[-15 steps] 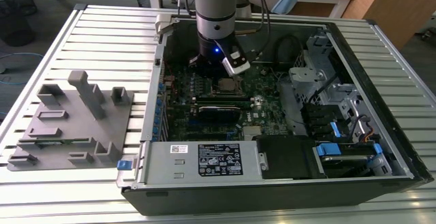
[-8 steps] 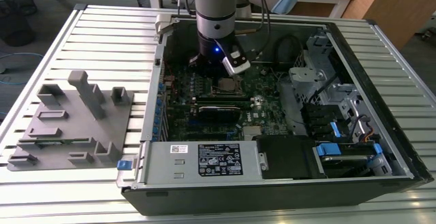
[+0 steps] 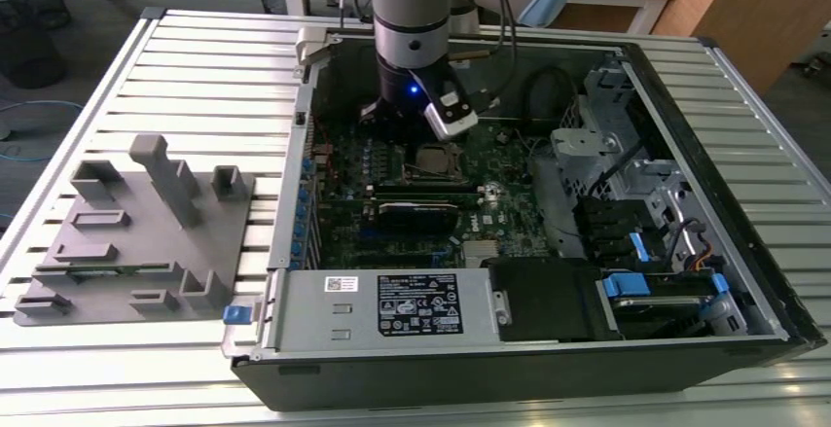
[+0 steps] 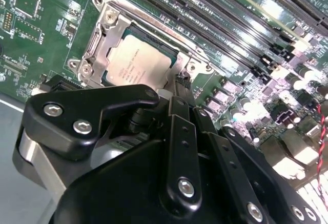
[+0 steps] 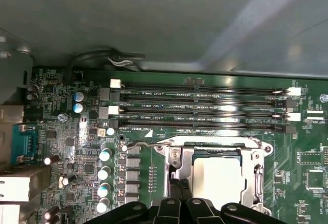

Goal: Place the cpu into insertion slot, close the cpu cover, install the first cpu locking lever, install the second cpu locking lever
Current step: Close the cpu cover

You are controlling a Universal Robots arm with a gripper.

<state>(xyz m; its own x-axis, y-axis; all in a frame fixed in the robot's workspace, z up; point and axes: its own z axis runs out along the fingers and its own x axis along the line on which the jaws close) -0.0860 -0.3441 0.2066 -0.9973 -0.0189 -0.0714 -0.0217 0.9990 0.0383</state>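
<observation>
One dull silver square cpu (image 4: 136, 60) within the shiny-rimmed insertion slot (image 4: 105, 29), black angular claw (image 4: 182, 88) closed beside.

I've got the cpu (image 4: 134, 60) sitting in the slot (image 4: 100, 39), memory slots (image 5: 205, 108) just beside it, gripper (image 4: 180, 83) right over the slot's edge.

Running near the gripper (image 5: 180, 206): long black memory slots (image 5: 205, 108) on the green motherboard (image 5: 66, 147), with a row of silver capacitors (image 5: 104, 180) standing close by. Sitting well apart from the gripper in the exterior view: a white-labelled power supply (image 3: 389, 305), blue drive latches (image 3: 645, 286), and a grey fixture block (image 3: 130, 242) resting on the slatted surface (image 3: 195, 57).
</observation>
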